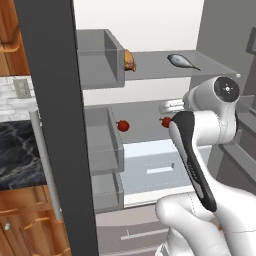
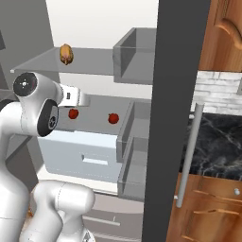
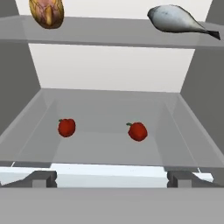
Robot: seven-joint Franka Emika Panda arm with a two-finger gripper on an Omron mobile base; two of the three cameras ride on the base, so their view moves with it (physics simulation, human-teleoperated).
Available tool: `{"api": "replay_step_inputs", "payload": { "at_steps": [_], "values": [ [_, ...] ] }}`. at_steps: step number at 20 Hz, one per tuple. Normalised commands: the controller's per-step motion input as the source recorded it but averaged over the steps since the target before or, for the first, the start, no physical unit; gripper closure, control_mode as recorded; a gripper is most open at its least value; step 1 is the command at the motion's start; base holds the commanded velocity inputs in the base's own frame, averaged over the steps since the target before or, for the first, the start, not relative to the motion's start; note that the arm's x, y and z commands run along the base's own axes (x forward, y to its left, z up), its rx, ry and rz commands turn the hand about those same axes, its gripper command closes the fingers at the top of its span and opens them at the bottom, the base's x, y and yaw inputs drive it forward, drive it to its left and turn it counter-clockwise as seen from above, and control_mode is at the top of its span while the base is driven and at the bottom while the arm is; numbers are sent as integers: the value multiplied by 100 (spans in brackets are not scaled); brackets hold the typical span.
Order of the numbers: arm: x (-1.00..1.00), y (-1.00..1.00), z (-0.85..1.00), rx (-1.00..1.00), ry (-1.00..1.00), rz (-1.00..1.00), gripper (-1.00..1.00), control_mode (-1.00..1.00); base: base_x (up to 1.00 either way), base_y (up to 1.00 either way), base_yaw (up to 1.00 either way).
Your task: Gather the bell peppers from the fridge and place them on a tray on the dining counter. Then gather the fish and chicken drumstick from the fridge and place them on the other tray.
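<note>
Two red bell peppers sit on the fridge's middle shelf (image 3: 109, 148), well apart: the left pepper (image 3: 66, 127) and the right pepper (image 3: 138, 131), each with a small green stem on top. They look light, firm and glossy, so likely a bit slippery; I would judge the best hold to be across the round body, below the stem, with a gentle squeeze so the skin is not crushed. On the upper shelf (image 3: 113, 37) lie the fish (image 3: 177, 19), which is probably limp and slick and best taken across its thick middle, and the chicken drumstick (image 3: 47, 12), which is cut off at the top of the hand view.

The pincer (image 3: 111, 179) hangs in front of the middle shelf, higher than the peppers, with its jaws spread wide and nothing between them. In the left base view the white arm (image 1: 200, 150) partly hides the right pepper. The dark fridge door (image 1: 55, 125) blocks much of each base view. The trays and the dining counter lie outside these pictures.
</note>
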Motion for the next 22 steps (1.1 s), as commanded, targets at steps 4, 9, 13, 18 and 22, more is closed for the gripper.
{"api": "replay_step_inputs", "payload": {
  "at_steps": [4,9,13,18,22],
  "values": [
    [-4,0,2,0,-3,1,-100,-100,2,0,2],
    [-23,0,33,0,-9,7,-100,-100,0,0,0],
    [-8,0,38,-1,-4,9,-100,-100,0,0,0],
    [1,0,41,0,0,6,-100,-100,0,0,0],
    [6,0,40,0,-2,6,-100,-100,0,0,0]
  ]
}}
